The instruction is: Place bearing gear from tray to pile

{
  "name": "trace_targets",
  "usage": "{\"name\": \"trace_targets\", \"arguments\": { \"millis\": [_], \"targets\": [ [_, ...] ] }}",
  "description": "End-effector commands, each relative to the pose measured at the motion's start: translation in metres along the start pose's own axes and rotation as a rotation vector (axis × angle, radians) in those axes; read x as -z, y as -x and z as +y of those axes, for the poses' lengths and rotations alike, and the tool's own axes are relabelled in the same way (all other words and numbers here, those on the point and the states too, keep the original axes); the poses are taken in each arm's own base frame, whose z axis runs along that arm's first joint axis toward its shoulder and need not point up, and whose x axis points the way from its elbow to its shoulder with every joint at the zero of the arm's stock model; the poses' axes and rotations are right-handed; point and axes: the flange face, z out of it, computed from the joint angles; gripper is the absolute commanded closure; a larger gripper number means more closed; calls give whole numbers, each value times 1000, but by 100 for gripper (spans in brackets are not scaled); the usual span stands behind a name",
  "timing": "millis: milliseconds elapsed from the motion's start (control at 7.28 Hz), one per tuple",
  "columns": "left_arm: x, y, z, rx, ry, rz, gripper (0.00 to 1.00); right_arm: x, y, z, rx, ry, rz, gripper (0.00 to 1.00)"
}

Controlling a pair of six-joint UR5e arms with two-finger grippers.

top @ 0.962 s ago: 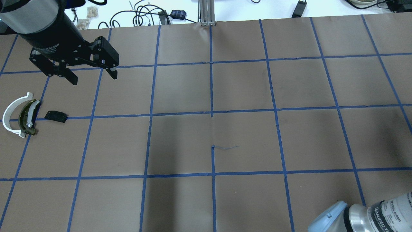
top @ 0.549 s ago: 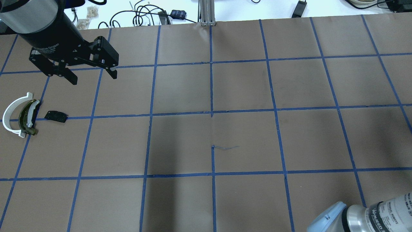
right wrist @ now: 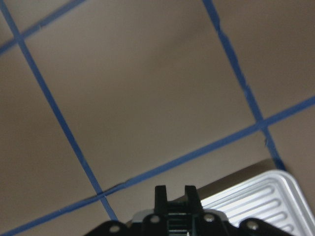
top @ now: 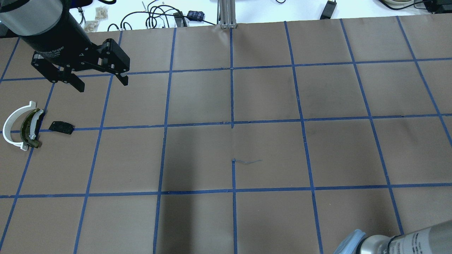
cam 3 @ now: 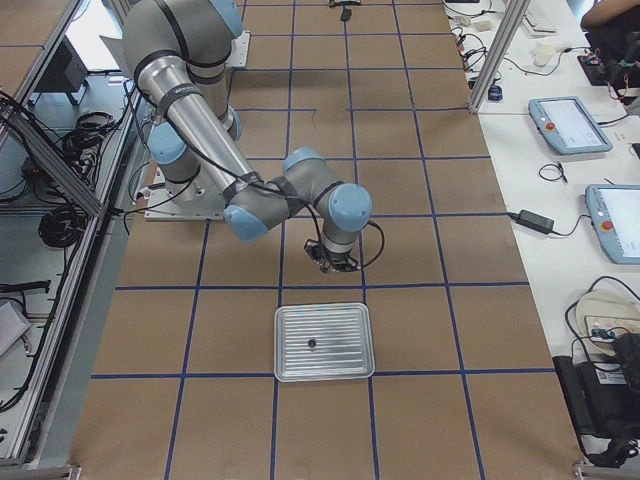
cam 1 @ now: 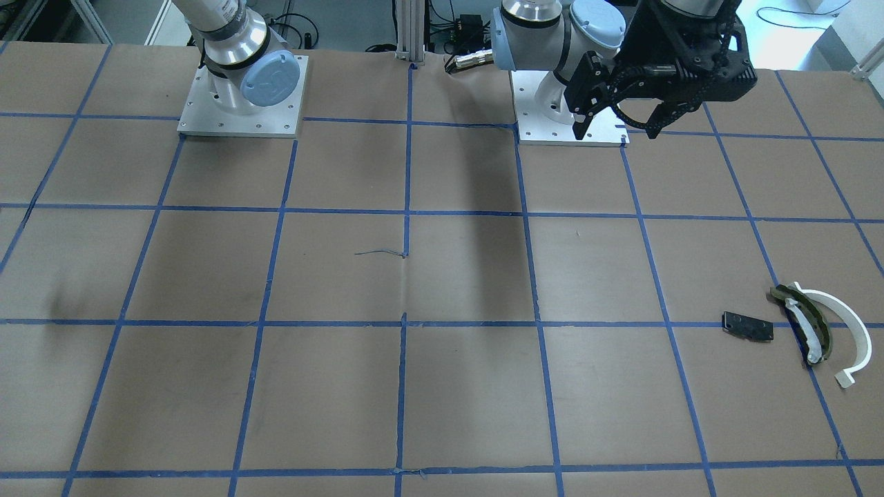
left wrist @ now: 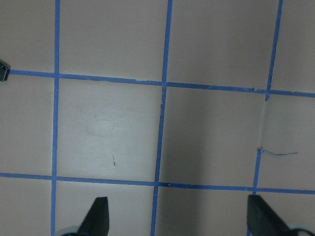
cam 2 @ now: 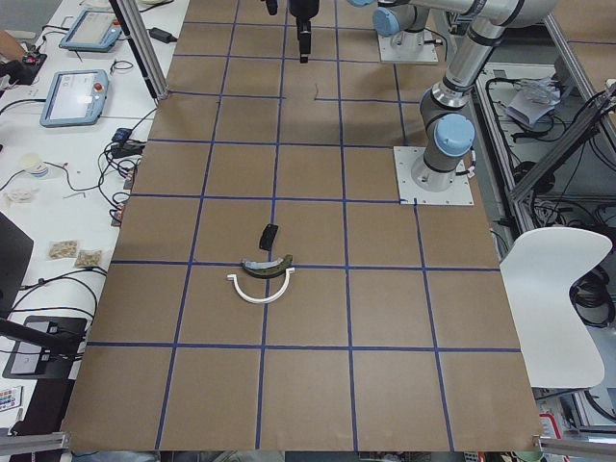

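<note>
While the left gripper (top: 102, 85) hangs wide open and empty near the pile (top: 28, 128), the right gripper (right wrist: 175, 189), pinched nearly closed on something small, hovers just beside the tray (cam 3: 340, 362) holding the gear (cam 3: 312, 344).

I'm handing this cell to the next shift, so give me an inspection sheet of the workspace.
Surface: brown paper table with blue tape grid.
Job's things: ribbed silver metal tray holds one small dark part; white half-ring arc, olive-and-black curved piece and flat black rectangular plate lie grouped.
Clutter: nothing seen.
Grippers: left gripper open, empty; right gripper nearly closed on something small, near the tray.
Cables: black cables beyond the far edge.
Surroundings: white chair, blue-framed teach pendant.
</note>
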Motion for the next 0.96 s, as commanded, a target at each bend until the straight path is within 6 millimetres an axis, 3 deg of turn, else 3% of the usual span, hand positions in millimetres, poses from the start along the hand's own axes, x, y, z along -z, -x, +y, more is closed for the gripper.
{"name": "trace_targets", "arguments": {
  "millis": [0,137,275,412,824],
  "targets": [
    [-1,0,0,0,3,-1,0,32,34,-147,-121,23,16,100],
    [0,0,1,0,0,-1,0,0,54,-230,-191,20,-10,100],
    [0,0,1,0,0,-1,0,-22,77,-312,-311,-20,87,100],
    [0,0,1,0,0,-3,0,-63,117,-382,-408,-19,84,100],
    [1,0,1,0,-2,-4,0,-121,235,-540,-864,-186,43,100]
  ]
}}
